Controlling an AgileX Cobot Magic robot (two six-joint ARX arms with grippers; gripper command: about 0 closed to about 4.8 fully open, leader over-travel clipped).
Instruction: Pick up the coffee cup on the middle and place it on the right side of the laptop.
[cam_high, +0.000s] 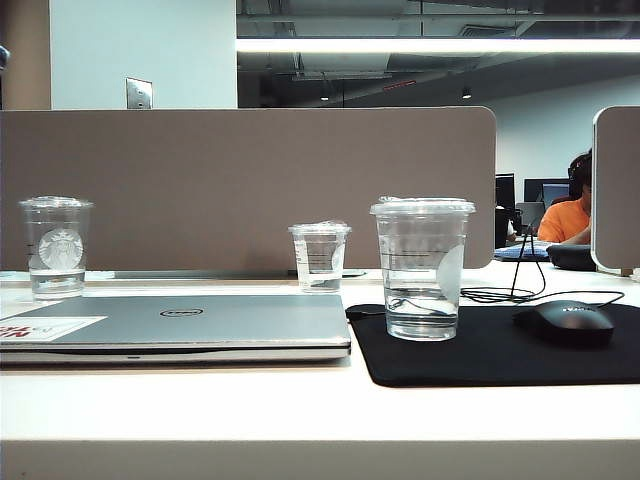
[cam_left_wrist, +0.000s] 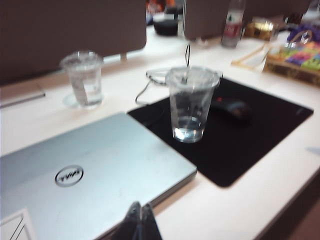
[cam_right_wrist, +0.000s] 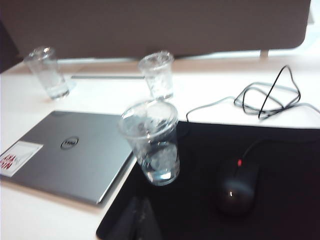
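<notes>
Cup (cam_high: 422, 268) stands upright on the black mat (cam_high: 500, 350), just right of the laptop (cam_high: 180, 325) — looks to me already in its target spot. Thin clear plastic, flat lid, a little water at the bottom: light, squashy wall, slick, bottom-heavy. I'd take it mid-wall below the lid rim, gentle squeeze, keep it level.

Left tool (cam_left_wrist: 141, 220) is held up and back from the laptop, fingers together, empty. Right tool (cam_right_wrist: 141, 220) hovers back from the mat, also pressed together, empty.

Room: mouse (cam_high: 565, 322) and its cable (cam_right_wrist: 265, 95) lie right of the cup, small cup (cam_high: 320, 257) behind it, logo cup (cam_high: 57, 247) far left. Mat front is free; worktop (cam_high: 320, 410) edge is near.
</notes>
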